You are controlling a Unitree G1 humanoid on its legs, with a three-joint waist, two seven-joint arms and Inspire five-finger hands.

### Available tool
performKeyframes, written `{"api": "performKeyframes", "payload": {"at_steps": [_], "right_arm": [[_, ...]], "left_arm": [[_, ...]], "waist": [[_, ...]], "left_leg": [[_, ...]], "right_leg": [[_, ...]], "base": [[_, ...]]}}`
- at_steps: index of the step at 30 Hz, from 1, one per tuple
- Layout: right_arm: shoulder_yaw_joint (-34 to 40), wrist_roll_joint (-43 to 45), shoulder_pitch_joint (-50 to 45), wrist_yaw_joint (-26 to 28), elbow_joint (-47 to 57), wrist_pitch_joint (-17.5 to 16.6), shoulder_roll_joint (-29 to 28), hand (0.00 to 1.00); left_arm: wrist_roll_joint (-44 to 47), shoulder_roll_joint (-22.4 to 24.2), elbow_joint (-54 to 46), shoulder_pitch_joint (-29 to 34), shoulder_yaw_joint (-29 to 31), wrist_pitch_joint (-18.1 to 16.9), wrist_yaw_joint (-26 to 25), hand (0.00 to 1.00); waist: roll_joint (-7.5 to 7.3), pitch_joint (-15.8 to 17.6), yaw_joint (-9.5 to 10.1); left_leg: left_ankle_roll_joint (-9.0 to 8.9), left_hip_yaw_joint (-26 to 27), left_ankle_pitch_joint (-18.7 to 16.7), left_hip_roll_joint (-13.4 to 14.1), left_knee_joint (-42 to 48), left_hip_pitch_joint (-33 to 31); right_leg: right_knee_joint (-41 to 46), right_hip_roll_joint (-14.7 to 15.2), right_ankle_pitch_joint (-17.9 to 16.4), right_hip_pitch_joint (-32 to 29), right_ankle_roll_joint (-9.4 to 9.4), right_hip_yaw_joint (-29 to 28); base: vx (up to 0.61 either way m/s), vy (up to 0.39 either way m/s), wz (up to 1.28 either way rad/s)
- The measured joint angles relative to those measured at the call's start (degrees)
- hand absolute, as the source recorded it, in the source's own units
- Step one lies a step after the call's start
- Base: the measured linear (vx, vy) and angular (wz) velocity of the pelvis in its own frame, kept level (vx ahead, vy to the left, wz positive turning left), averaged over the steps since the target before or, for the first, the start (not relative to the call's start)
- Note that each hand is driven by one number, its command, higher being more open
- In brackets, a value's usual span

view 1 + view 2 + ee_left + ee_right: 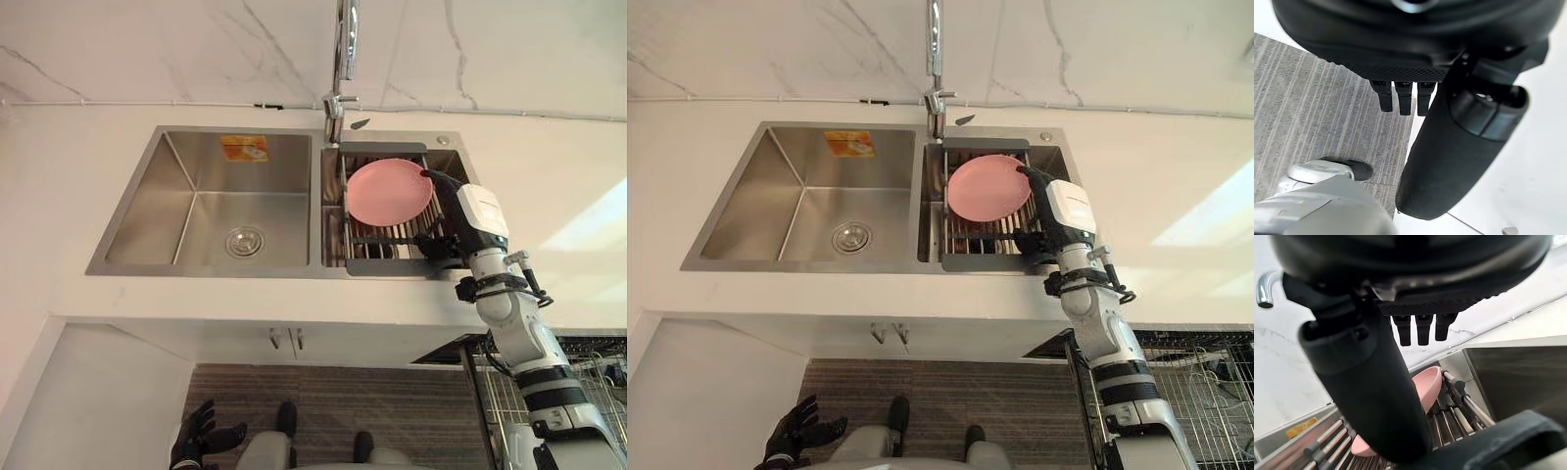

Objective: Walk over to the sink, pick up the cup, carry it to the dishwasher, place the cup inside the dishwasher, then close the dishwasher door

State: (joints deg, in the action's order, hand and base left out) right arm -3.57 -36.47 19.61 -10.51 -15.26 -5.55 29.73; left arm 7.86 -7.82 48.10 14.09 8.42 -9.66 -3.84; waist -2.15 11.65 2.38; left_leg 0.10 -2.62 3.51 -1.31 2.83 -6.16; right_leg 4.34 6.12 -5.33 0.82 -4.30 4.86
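Observation:
A pink round dish point(387, 191) lies nearly flat in a dark drying rack point(387, 264) set in the sink's right basin point(1053, 157); the right wrist view shows the dish point(1429, 387) just past the fingers. My right hand point(478, 217) hovers over the rack's right side, open, with its fingers straight and one fingertip point(425, 174) at the dish's rim. Whether it touches the rim I cannot tell. My left hand point(201, 436) hangs low by the floor, open and holding nothing, its thumb point(1459, 147) standing out.
The steel sink's left basin point(211, 211) has a drain and an orange label on its back wall. A tall faucet point(343, 59) rises behind the divider. White counter point(59, 176) surrounds the sink. A wire dishwasher basket point(1205, 382) stands out at the lower right. Below is striped grey flooring point(392, 401).

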Motion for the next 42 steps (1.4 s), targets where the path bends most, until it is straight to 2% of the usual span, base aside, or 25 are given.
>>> {"api": "performKeyframes", "payload": {"at_steps": [8,23,36,42], "right_arm": [[-2.4,-4.0,4.8,-0.2,-5.8,1.6,2.1,0.90],[-5.8,-4.8,11.2,-0.4,-6.7,2.7,5.0,0.90],[-5.8,-6.6,12.0,-0.9,-6.7,3.2,5.1,0.90],[-5.9,-6.3,13.2,-0.9,-6.7,4.0,5.0,0.90]], "left_arm": [[0.1,0.1,-0.3,-1.0,-0.2,-0.7,-0.1,0.90],[2.2,0.0,-0.6,-4.0,-1.0,-0.9,-0.9,0.90],[2.2,0.1,-1.0,-4.5,-1.1,-1.1,-1.0,0.90],[2.3,0.1,-0.9,-4.6,-1.2,-1.2,-1.0,0.90]], "waist": [[0.26,2.4,0.60],[1.34,5.4,0.57],[1.67,5.6,0.59],[2.40,6.0,0.58]], "left_leg": [[0.10,-1.2,-0.5,-0.1,2.8,-2.9],[-0.13,-0.8,-0.6,0.9,3.5,-4.9],[-0.47,-1.5,0.5,1.2,2.2,-5.6],[-0.71,-1.7,1.7,1.6,0.3,-5.2]], "right_leg": [[0.4,0.0,0.0,-1.2,-0.02,1.0],[0.7,-1.0,1.1,-3.2,0.53,0.3],[0.5,-1.5,1.5,-4.0,0.58,1.0],[-0.1,-1.8,1.9,-4.0,1.03,1.1]], "base": [[-0.01,-0.001,0.06],[-0.04,0.000,-0.02],[-0.01,-0.003,0.01],[0.00,0.000,0.00]]}}
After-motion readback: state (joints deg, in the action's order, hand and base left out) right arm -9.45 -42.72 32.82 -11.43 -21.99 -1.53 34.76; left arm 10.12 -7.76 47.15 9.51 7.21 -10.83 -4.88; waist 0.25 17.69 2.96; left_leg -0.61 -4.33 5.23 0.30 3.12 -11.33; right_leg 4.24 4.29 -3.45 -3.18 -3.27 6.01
